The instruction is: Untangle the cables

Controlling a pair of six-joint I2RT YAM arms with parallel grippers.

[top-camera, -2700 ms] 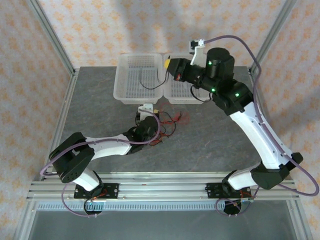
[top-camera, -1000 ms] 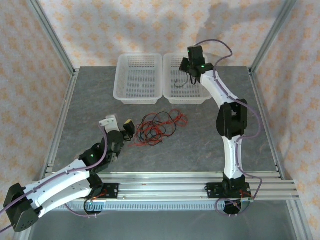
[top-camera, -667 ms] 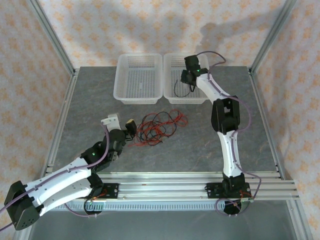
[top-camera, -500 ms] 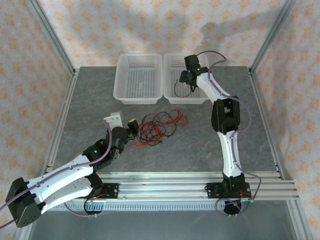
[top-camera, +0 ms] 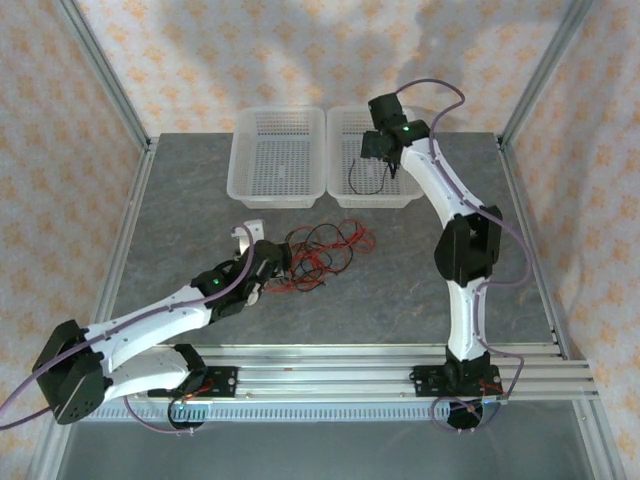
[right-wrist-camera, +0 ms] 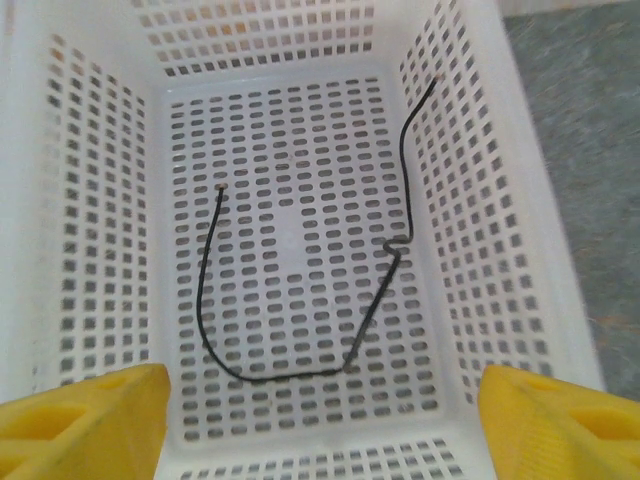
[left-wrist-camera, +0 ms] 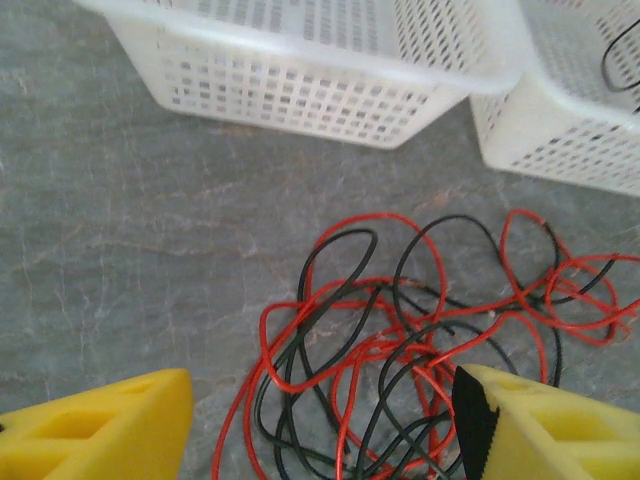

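Red-and-black cables (top-camera: pixel 322 255) lie bunched on the table (top-camera: pixel 400 280), with the long axis running near-left to far-right. My left gripper (top-camera: pixel 272 265) is at the bunch's near-left end. On the wrist camera its fingers (left-wrist-camera: pixel 110 425) are spread wide either side of the loops, gripping nothing. One black cable (right-wrist-camera: pixel 300 300) lies in the right basket (right-wrist-camera: pixel 478 180), a U open toward the far wall. My right gripper (right-wrist-camera: pixel 322 400) hovers over it, spread wide and empty.

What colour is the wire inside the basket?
The wire is black, clearest in the right wrist view.
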